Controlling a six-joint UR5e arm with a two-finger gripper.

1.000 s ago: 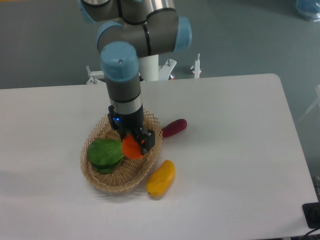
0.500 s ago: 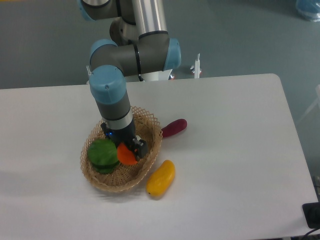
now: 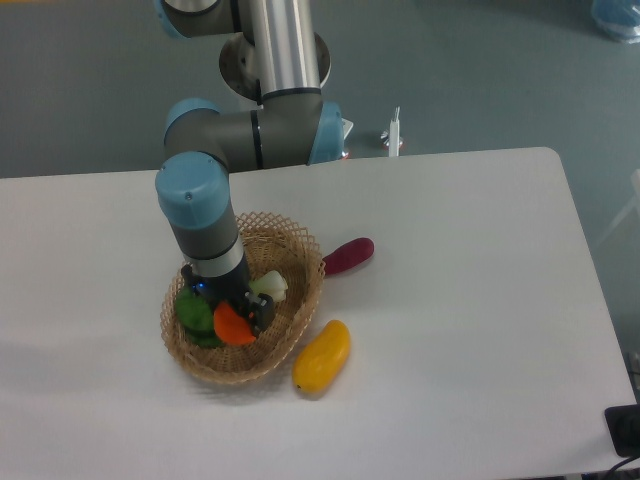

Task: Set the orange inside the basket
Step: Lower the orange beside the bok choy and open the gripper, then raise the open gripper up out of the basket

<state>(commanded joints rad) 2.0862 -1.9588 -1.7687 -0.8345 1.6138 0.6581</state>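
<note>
The orange (image 3: 233,326) is low inside the woven wicker basket (image 3: 297,302), right beside a green vegetable (image 3: 196,318). My gripper (image 3: 240,318) reaches down into the basket from above and is shut on the orange, its dark fingers on either side of the fruit. Whether the orange touches the basket floor cannot be told. The wrist hides part of the green vegetable and the basket's left interior.
A pale white-green item (image 3: 269,285) lies in the basket behind the gripper. A yellow mango-like fruit (image 3: 322,356) lies on the table just right of the basket's front rim. A dark purple-red vegetable (image 3: 348,255) lies behind the basket to the right.
The arm has moved left and down, carrying the orange deeper into the basket toward its front left. The pale item behind it has come into view.
</note>
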